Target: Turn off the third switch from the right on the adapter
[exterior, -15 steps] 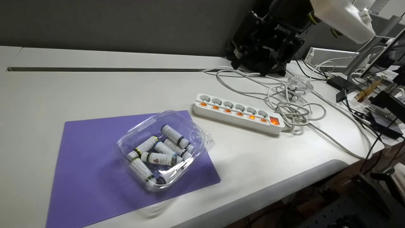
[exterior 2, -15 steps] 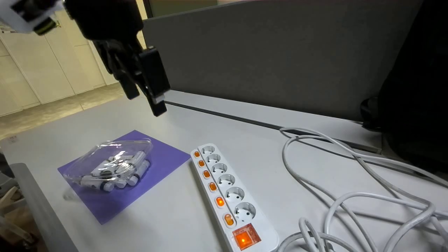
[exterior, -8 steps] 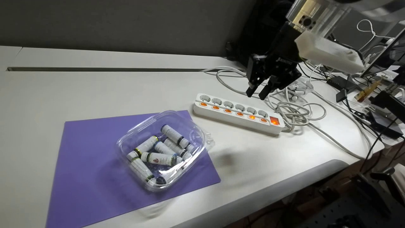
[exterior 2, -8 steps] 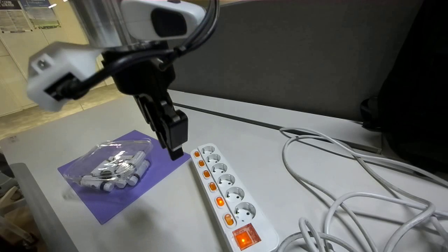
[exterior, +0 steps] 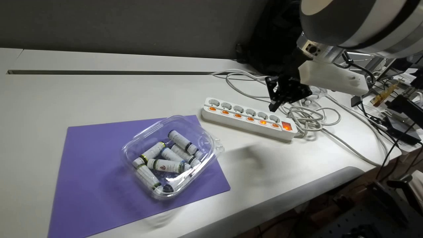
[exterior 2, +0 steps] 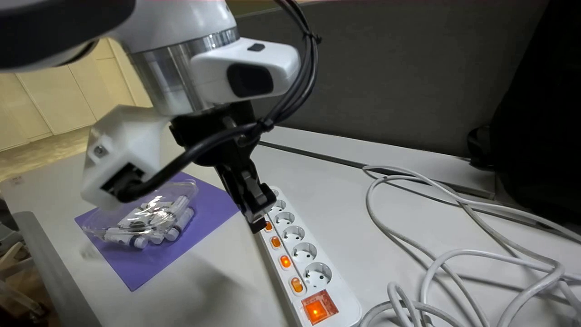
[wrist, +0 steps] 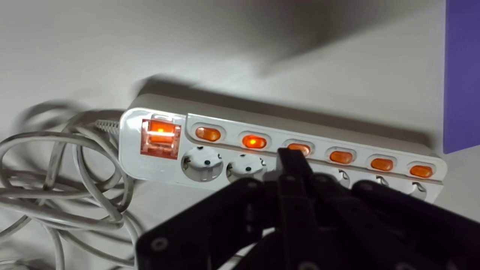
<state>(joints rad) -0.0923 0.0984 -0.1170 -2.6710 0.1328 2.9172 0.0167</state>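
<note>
– State of the pincer (wrist: 295, 156)?
– Fingers (wrist: 292, 168) pressed together into a single tip.
– Position of the power strip (exterior: 244, 126)?
– Beneath that tip, on the table (exterior: 132, 96), between the slot (exterior: 109, 72) along the back edge and the rounded front edge. In the wrist view the tip overlaps the third small switch (wrist: 303, 148) from the large red switch (wrist: 160, 133). Contact cannot be determined.
– Obstructions?
– That third switch is partly covered, likewise several sockets (wrist: 245, 165). In an exterior view the pincer (exterior 2: 258, 225) conceals the strip's far end; the frame's bottom clips its near end. A dark shape (exterior 2: 540, 127) by the back edge is indistinct.
– Differences between views?
– Both exterior views show a see-through tub (exterior: 205, 140) of bottles (exterior: 167, 165) on a purple sheet (exterior: 92, 178) toward the front edge; the wrist view, only that sheet's corner.
</note>
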